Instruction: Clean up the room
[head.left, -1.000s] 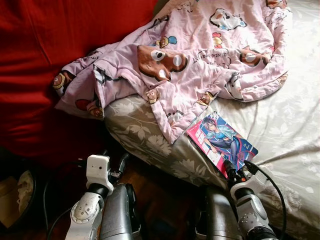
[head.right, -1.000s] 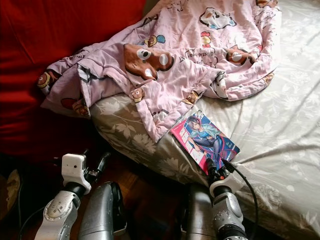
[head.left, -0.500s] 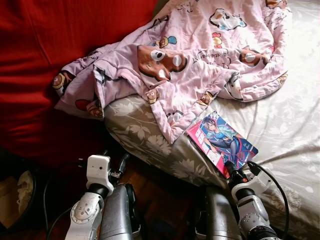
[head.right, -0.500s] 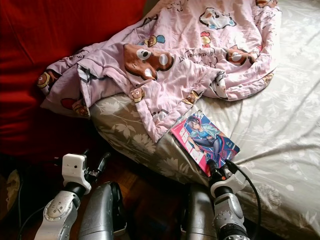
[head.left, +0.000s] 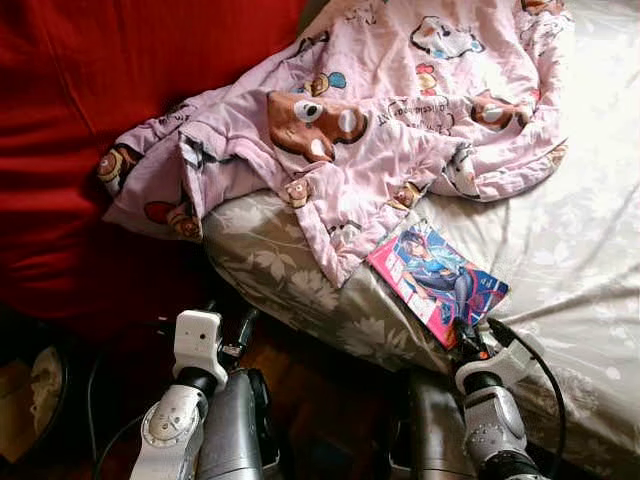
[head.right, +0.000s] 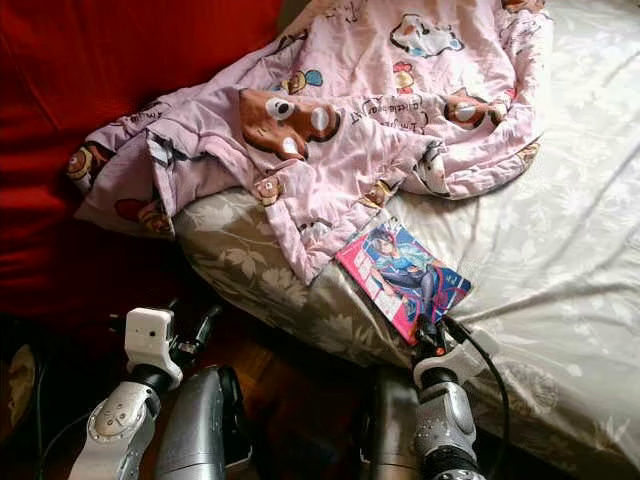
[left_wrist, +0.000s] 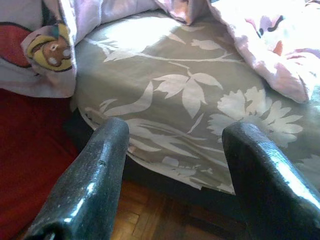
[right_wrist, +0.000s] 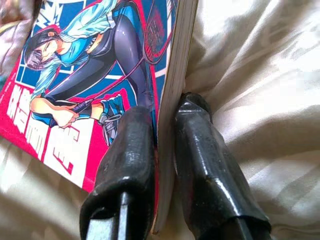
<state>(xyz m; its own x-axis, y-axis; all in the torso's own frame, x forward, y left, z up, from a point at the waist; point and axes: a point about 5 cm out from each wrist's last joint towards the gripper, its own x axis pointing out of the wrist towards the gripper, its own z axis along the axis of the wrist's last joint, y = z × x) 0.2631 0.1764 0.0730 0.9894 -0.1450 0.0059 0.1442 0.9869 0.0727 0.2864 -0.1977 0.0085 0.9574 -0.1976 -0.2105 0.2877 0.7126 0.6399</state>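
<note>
**Glossy comic book pinched at its corner, ready to be lifted**

Glossy and brightly printed in pink and blue, the comic book (head.left: 438, 281) lies tilted, its gripped edge raised, on the grey floral sheet of the bed (head.left: 590, 260), near the mattress edge and just below the hem of the pink cartoon-print blanket (head.left: 380, 120). The right gripper (right_wrist: 159, 150) has been brought to the book's near corner, and its two black fingers (right_wrist: 131, 150) are closed down to the thickness of the book: one pad lies on the cover, the other is tucked under the back against the sheet. Only a small corner is held, so the grip is judged shallow.

For the lift to go well, the pinch should be kept firm and the book raised slowly and straight, since a thin paperback held by one corner is likely to droop, fan open or slip out. The sheet beneath should be watched in case it is caught with the lower finger. The blanket hem is close beside the far corner and should be cleared.

The left gripper (left_wrist: 170, 150) is held low beside the bed edge over the wooden floor (left_wrist: 150, 220), its fingers spread wide and empty.
</note>
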